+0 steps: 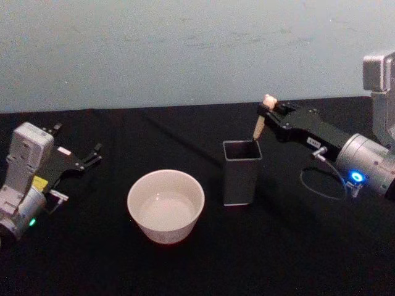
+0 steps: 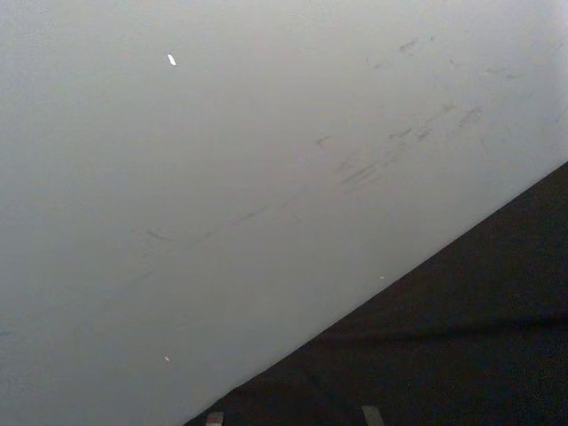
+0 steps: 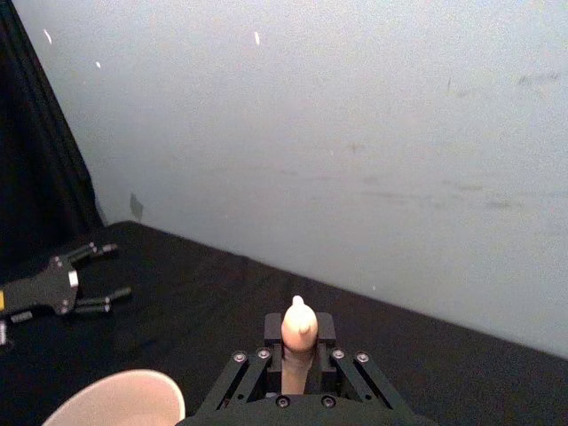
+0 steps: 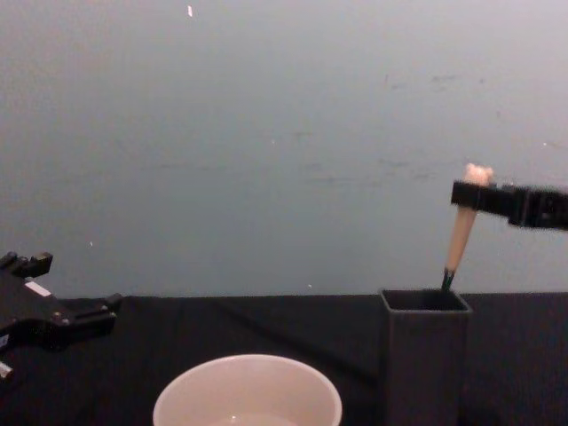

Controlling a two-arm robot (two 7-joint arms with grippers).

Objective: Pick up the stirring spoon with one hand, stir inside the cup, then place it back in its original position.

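Note:
The stirring spoon [image 1: 260, 126] stands nearly upright in the dark grey square holder [image 1: 241, 172]; its beige handle and little bear head [image 4: 477, 174] stick out above the rim, while the metal bowl is hidden inside. My right gripper [image 1: 266, 111] is shut on the handle just under the bear head, seen also in the chest view [image 4: 470, 195] and right wrist view [image 3: 299, 342]. The wide cream-white cup [image 1: 165, 205] sits to the holder's left, with what looks like clear liquid in it. My left gripper [image 1: 95, 153] rests open at the table's left, away from both.
A black cloth [image 1: 290, 246] covers the table, with a pale wall [image 1: 185, 49] right behind it. A thin cable loop [image 1: 321, 182] hangs from the right arm near the holder's right side.

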